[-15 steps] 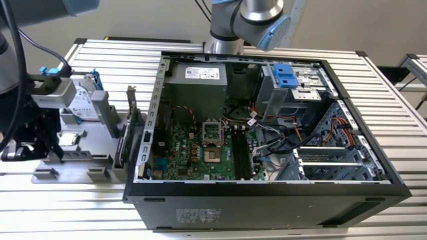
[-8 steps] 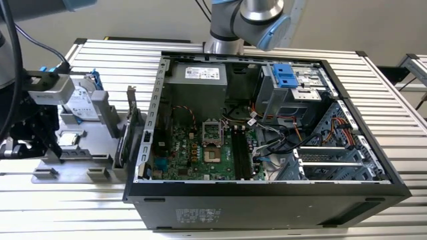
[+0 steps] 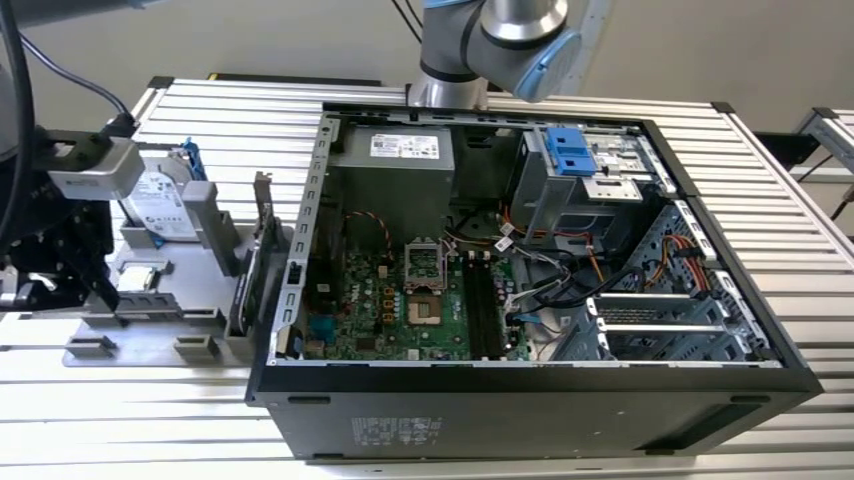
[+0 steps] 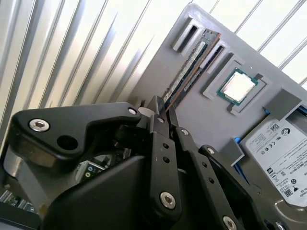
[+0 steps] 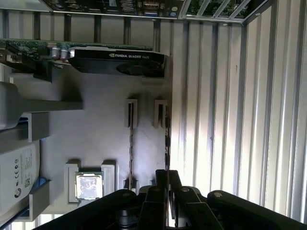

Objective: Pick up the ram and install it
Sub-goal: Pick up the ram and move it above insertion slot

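The ram [image 5: 167, 139] is a thin dark stick held on edge in my gripper, just above the slotted holders of a grey tray [image 5: 96, 129]. In the second wrist view the ram [image 4: 192, 69] runs straight toward my fingertips. A second thin stick [image 5: 130, 143] stands parallel beside it. My gripper [image 5: 167, 176] holds the near end of the ram, its black fingers [image 4: 154, 108] drawn together with the ram between them. In the exterior view the arm's wrist end [image 3: 40, 220] hangs over the tray [image 3: 147, 290] at the exterior view's left. The open computer case [image 3: 534, 400] shows dark memory slots [image 3: 478, 310] on its green board.
On the tray lie a processor chip [image 5: 88, 186], a silver hard drive [image 4: 280, 139] and a black graphics card [image 5: 115, 60] standing on edge. The case's metal wall rises between tray and board. A ribbed aluminium table [image 3: 787, 200] lies under everything.
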`<state>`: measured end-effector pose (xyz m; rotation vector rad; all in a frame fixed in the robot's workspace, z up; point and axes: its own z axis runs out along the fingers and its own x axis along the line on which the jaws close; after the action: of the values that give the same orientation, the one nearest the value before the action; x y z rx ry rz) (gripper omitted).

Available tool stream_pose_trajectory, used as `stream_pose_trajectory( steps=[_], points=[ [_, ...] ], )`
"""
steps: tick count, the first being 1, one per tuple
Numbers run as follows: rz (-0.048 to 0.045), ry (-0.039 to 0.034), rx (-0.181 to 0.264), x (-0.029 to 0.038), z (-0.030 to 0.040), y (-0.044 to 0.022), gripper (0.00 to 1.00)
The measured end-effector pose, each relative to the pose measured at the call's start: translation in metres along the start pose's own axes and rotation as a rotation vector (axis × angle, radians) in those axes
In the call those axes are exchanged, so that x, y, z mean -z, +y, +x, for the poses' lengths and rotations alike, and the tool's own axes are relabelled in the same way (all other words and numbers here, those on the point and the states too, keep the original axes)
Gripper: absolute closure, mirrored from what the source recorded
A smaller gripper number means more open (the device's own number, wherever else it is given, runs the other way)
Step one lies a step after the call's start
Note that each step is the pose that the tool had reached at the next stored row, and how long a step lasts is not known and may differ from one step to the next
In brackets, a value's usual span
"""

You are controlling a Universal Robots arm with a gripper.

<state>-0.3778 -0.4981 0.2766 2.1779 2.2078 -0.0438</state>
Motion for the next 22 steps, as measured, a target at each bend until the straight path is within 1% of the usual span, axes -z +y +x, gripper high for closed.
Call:
stream_pose_trajectory(
  steps=[5,22],
  points=[
    [0.0,0.0,0.0,0.0065,-0.0004,0.0002,1.0],
    [0.0,0.0,0.0,0.0353,-0.0017,0.0003,1.0]
  ],
)
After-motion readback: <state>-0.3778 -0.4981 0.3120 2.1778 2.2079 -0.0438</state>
